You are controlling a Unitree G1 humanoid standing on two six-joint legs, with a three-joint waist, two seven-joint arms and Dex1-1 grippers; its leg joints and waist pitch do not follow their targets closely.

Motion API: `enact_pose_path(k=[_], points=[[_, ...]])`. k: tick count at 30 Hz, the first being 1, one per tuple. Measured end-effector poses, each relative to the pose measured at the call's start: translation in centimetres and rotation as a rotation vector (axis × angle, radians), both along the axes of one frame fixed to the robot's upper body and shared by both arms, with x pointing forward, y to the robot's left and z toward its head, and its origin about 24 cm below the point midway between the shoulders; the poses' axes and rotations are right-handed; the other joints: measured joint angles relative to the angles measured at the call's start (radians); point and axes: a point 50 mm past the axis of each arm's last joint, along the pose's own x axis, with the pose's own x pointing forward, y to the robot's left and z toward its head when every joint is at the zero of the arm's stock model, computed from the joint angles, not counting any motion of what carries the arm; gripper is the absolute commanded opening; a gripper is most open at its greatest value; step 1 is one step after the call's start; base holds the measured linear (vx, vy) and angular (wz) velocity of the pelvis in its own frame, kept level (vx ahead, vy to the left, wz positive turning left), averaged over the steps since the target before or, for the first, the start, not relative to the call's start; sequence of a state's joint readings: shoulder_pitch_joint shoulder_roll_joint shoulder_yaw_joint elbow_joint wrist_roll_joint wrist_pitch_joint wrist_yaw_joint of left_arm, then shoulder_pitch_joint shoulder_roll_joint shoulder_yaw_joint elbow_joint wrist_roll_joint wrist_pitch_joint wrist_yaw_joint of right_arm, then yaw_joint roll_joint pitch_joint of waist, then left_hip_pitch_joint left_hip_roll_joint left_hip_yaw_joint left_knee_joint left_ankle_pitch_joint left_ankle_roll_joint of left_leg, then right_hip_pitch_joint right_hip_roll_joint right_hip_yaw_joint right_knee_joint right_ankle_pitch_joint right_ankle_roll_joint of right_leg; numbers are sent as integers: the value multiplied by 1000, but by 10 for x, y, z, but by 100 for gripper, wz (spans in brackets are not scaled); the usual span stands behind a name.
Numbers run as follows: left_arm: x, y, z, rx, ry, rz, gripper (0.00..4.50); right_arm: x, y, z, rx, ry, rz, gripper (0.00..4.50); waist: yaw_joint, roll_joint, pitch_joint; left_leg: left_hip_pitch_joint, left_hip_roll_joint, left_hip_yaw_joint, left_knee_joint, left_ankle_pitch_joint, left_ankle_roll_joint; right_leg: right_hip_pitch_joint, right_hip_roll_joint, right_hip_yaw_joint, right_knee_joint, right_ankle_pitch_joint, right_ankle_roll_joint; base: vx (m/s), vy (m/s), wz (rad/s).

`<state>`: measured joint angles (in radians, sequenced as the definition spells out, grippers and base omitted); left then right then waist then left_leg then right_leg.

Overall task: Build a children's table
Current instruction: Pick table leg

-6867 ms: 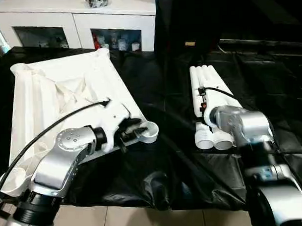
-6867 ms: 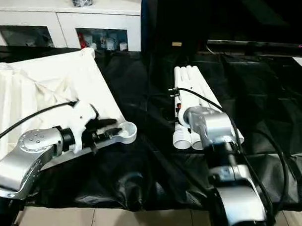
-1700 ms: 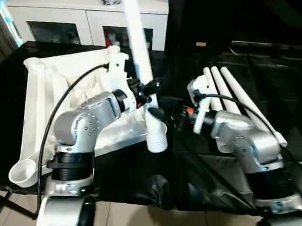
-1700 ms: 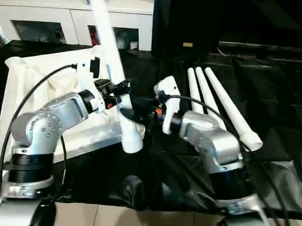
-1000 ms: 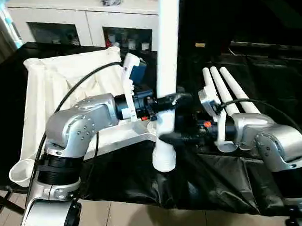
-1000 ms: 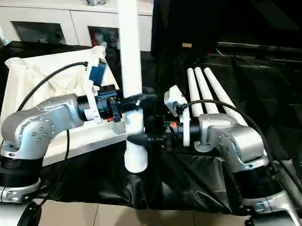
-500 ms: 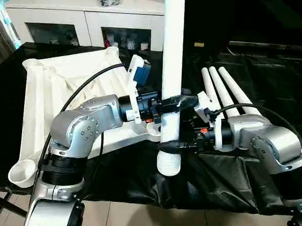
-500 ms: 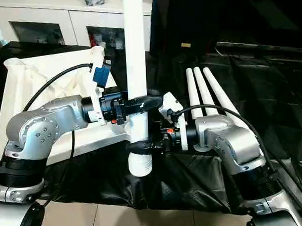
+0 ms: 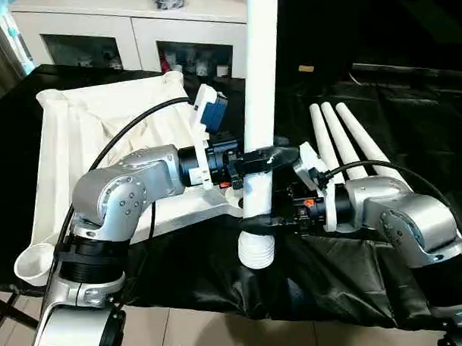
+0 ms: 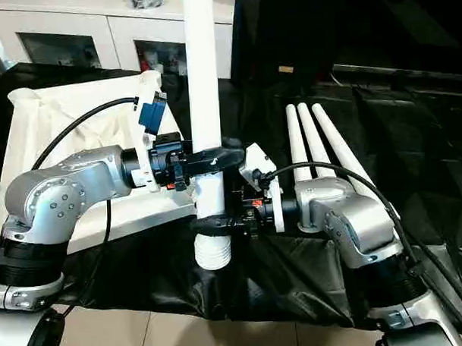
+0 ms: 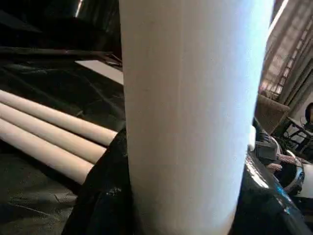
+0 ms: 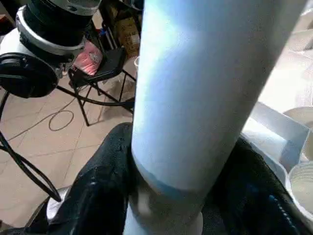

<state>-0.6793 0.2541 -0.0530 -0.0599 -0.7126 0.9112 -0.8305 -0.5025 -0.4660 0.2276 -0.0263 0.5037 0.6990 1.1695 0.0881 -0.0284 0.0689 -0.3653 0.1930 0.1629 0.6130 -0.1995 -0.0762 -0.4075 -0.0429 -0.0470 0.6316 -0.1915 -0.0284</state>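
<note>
Both grippers clamp one leg [image 9: 259, 104] upright over the cloth's near edge: left gripper [image 9: 265, 157] higher, right gripper [image 9: 257, 222] near its ribbed end. Tabletop [image 9: 86, 140] lies left, three legs [image 9: 344, 139] right.

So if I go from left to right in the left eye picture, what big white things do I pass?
Tabletop → upright leg held in both pincers → three legs lying on the black sheet.

held leg [image 9: 260, 104] top cut off
</note>
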Motion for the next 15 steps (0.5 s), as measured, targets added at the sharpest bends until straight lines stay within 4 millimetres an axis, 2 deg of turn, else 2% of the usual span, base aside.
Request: enact_pose_path(k=[8,9,15], points=[[0,0,0,1,0,0,186,0,0,0,-2,7,-3,191,0,0,0,0,0,0,0,0,0,0,0,0,0,0,0,0,0,0],[0,-1,0,1,4,7,242,0,-1,-1,-2,8,-5,191,0,0,0,0,0,0,0,0,0,0,0,0,0,0,0,0,0,0],[2,-4,8,-35,-18,27,301,0,3,-7,-23,23,-7,188,0,0,0,0,0,0,1,0,0,0,0,0,0,1,0,0,0,0]])
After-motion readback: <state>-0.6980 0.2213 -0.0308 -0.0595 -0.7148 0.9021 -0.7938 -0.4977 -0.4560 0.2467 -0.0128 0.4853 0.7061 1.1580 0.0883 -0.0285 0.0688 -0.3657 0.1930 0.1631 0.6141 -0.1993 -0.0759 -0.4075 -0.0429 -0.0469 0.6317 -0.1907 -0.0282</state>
